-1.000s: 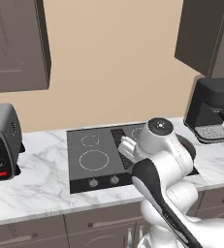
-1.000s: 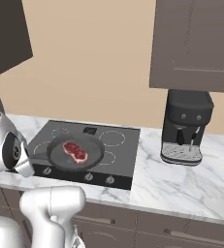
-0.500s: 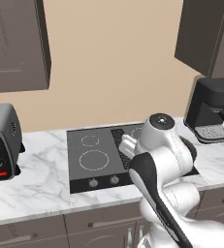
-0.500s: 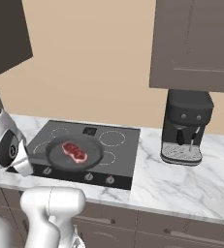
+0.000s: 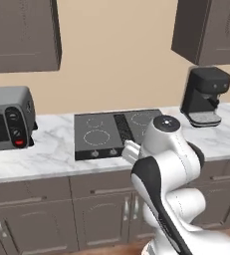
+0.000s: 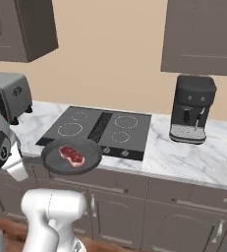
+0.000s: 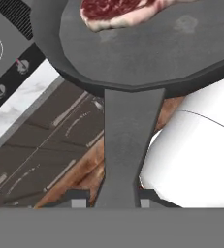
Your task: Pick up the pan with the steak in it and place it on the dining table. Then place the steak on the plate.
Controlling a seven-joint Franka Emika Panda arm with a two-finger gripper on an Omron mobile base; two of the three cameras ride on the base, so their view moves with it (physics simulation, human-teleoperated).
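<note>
We see our arm (image 5: pixel 169 164) built of glossy white rounded shells with black bands at the joints and a grey round cap on top. Our hand (image 7: pixel 108 199) ends in two small dark, square-tipped fingers.

A black stove (image 6: pixel 100 130) is set into a white veined marble surface (image 6: pixel 184 160) that runs along a plain beige wall (image 5: pixel 116 55). Right of the stove stands a dark coffee machine (image 6: pixel 192 109); left of it sits a grey toaster oven (image 5: pixel 7 118). Dark grey wall cabinets (image 6: pixel 203 37) hang above the stove to either side, grey base cabinets (image 5: pixel 52 209) with bar handles sit below it, and a brown wooden floor (image 7: pixel 87 177) lies beneath.
</note>
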